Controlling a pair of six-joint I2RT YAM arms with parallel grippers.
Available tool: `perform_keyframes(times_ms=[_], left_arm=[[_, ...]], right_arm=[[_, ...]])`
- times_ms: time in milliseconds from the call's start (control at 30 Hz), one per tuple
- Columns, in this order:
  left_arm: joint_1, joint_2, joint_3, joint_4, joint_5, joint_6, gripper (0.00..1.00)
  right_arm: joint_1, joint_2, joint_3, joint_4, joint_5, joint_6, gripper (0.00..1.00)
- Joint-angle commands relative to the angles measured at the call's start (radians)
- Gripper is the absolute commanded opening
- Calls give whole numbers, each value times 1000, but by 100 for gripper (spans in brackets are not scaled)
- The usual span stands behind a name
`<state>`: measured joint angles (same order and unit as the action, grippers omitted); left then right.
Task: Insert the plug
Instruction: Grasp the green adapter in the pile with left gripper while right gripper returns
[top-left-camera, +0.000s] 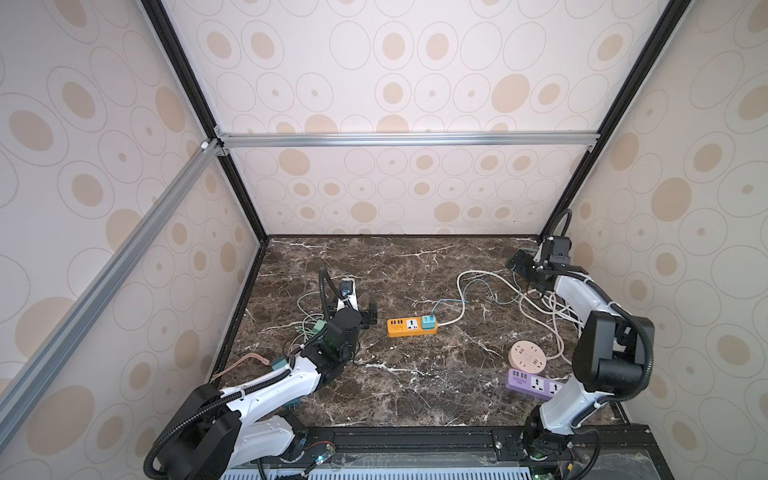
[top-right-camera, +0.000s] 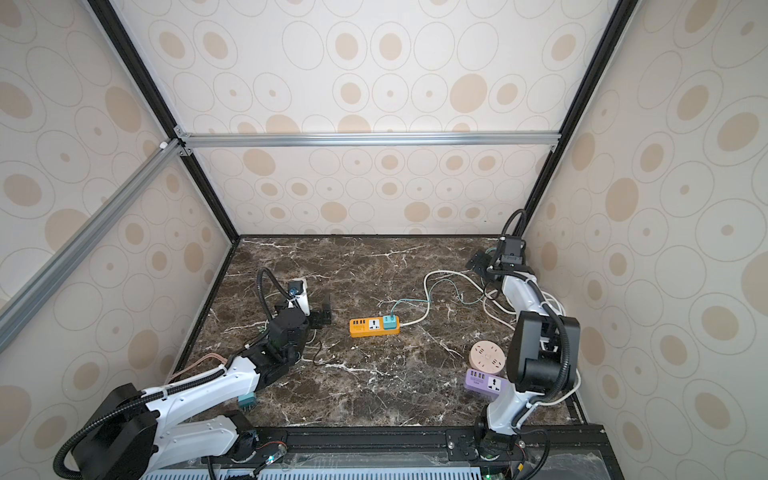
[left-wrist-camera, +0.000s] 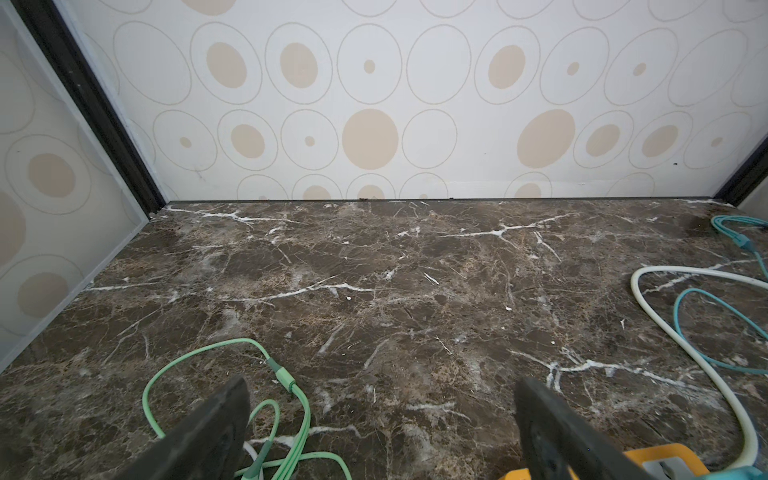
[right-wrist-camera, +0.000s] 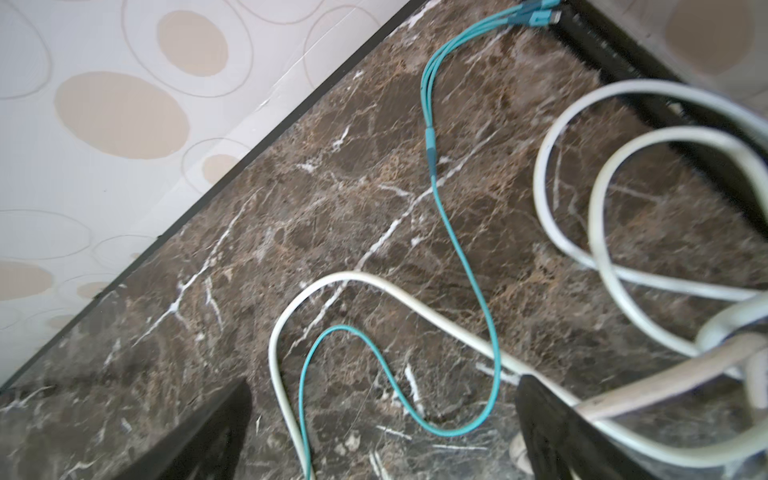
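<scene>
- The teal plug (top-left-camera: 428, 321) sat upright in the end socket of the orange power strip (top-left-camera: 412, 326), mid-desk (top-left-camera: 415, 386). From this, the insertion looked complete.
- The left gripper (top-left-camera: 371, 314) was released, jaws wide and empty. It hung well above the desk near the strip's opposite end, too high to brace the strip against sliding.
- The right gripper (top-left-camera: 521, 268) hung released and empty near the far right corner, above the teal cable (right-wrist-camera: 457, 249) and white cord (right-wrist-camera: 374, 280). It was well apart from the plug, probably to avoid tugging its lead.
- A purple strip (top-left-camera: 536, 384) and a round socket (top-left-camera: 528, 357) lay unused near the right arm.
</scene>
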<state>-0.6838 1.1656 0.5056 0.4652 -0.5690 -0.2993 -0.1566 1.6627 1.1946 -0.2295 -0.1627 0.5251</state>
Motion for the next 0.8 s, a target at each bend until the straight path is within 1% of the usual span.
perform_keyframes(times_ms=[0, 67, 200, 300, 400, 500, 567, 767], left_arm=[[15, -15, 19, -29, -42, -56, 98], [19, -11, 27, -46, -42, -74, 98], [36, 12, 61, -131, -51, -160, 98], [47, 56, 118, -266, -49, -216, 98], [62, 108, 184, -433, -56, -288, 98], [91, 147, 229, -567, -3, -343, 98], [119, 162, 241, -642, 54, -375, 98], [188, 136, 225, -770, 183, -486, 98]], right_arm=[[36, -78, -69, 101, -98, 41, 100], [81, -128, -110, 129, -111, 14, 100], [199, -208, -157, 147, -56, -73, 100], [295, -260, -211, 219, 29, -135, 100], [362, -289, -246, 280, 57, -161, 100], [380, -291, -247, 294, 57, -139, 100], [381, -291, -247, 300, 52, -131, 100], [381, -305, -266, 341, -15, -173, 100]])
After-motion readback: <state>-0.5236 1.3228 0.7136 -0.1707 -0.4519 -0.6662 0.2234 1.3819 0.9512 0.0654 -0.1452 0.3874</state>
